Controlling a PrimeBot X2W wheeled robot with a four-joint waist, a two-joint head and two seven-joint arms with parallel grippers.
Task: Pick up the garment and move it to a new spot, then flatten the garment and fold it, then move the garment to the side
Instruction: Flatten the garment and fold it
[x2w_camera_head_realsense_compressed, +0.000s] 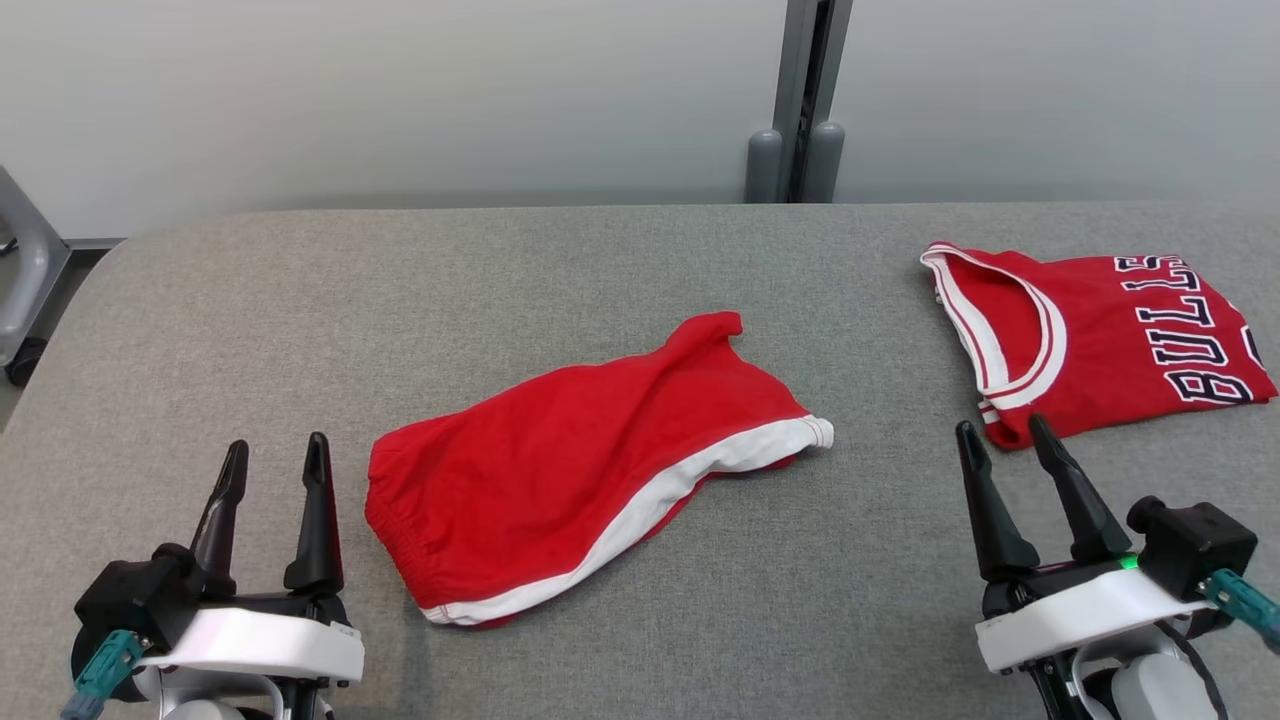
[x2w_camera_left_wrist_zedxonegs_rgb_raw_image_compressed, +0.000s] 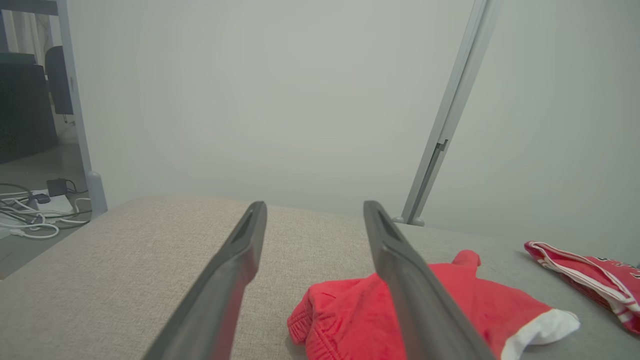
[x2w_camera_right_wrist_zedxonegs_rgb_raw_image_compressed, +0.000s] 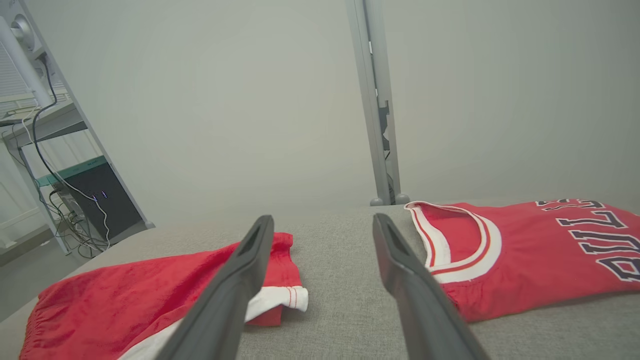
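Grey padded surface (x2w_camera_head_realsense_compressed: 560, 260) seen carrying two red garments. Red shorts (x2w_camera_head_realsense_compressed: 560, 460) laid rumpled at surface middle, nearer front edge; waistband turned toward left edge, white-trimmed hem toward right. Red jersey (x2w_camera_head_realsense_compressed: 1110, 340) laid folded by right edge, judged already dealt with. Shorts judged light, soft, limp; sagging expected once lifted. Hold best taken at the two waistband corners. Left gripper (x2w_camera_head_realsense_compressed: 278, 447) parked by front-left corner, jaws apart, empty. Right gripper (x2w_camera_head_realsense_compressed: 1000, 425) parked by front-right corner, jaws apart, empty, near jersey.

You are looking at red shorts (x2w_camera_head_realsense_compressed: 590, 460) with white trim, lying rumpled and slanting across the middle of the grey table (x2w_camera_head_realsense_compressed: 500, 270), waistband at the near left.
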